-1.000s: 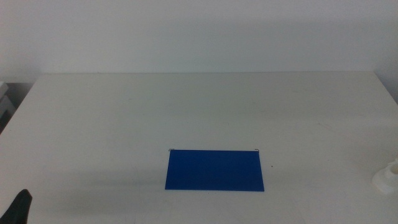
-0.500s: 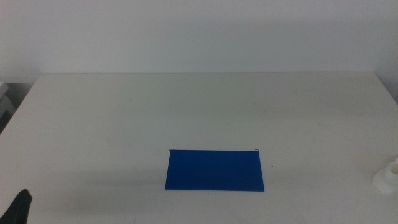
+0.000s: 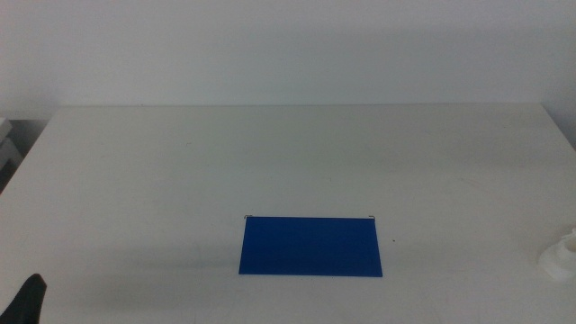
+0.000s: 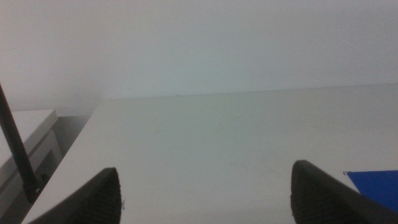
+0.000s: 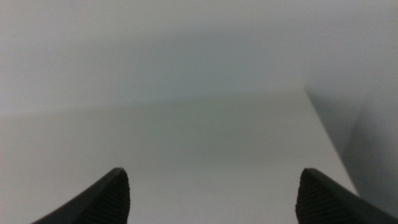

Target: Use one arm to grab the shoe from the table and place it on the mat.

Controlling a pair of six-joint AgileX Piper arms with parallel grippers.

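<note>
The deep blue mat (image 3: 310, 245) lies flat on the white table (image 3: 270, 153), near its front middle. A corner of the mat also shows in the left wrist view (image 4: 377, 184). A small white thing (image 3: 558, 258) sits at the table's right edge, cut off by the picture. It may be the shoe, but no straps show. My left gripper (image 4: 205, 202) is open and empty; its dark tip (image 3: 27, 301) shows at the bottom left of the middle view, far from the mat. My right gripper (image 5: 214, 202) is open and empty over bare table, out of the middle view.
A white cabinet (image 3: 7, 148) stands off the table's left side. It also shows in the left wrist view (image 4: 25, 149), beside a straight black pole (image 4: 17, 155). A plain white wall rises behind the table.
</note>
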